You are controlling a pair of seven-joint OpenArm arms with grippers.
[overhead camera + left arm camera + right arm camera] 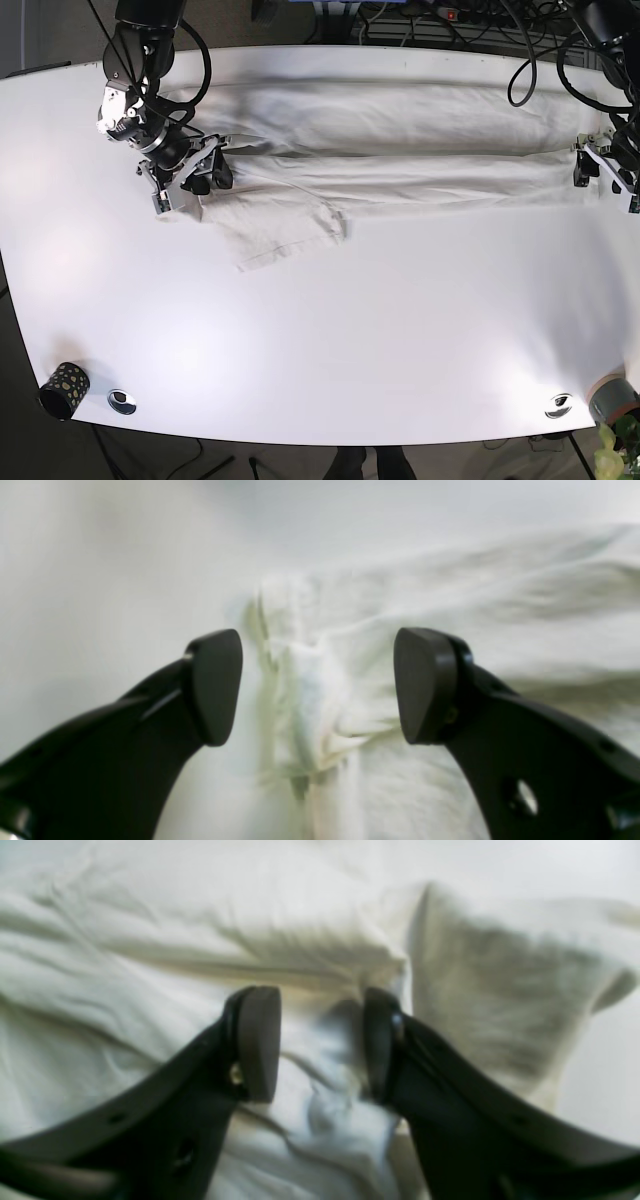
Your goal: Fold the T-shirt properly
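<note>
The white T-shirt (400, 150) lies stretched in a long band across the far half of the white table (350, 330), with one sleeve (280, 225) spread toward the front. My right gripper (190, 180) is at the shirt's left end. In the right wrist view its jaws (320, 1045) stand partly closed astride a bunched ridge of cloth (325, 1090), with a gap still showing. My left gripper (603, 170) is at the shirt's right end. In the left wrist view it (317, 685) is wide open over the gathered cloth edge (305, 690).
A dark patterned cup (63, 388) stands at the front left corner and a grey cup (612, 398) at the front right. Two metal discs (122, 401) (558, 405) sit near the front edge. Cables hang behind the table's far edge.
</note>
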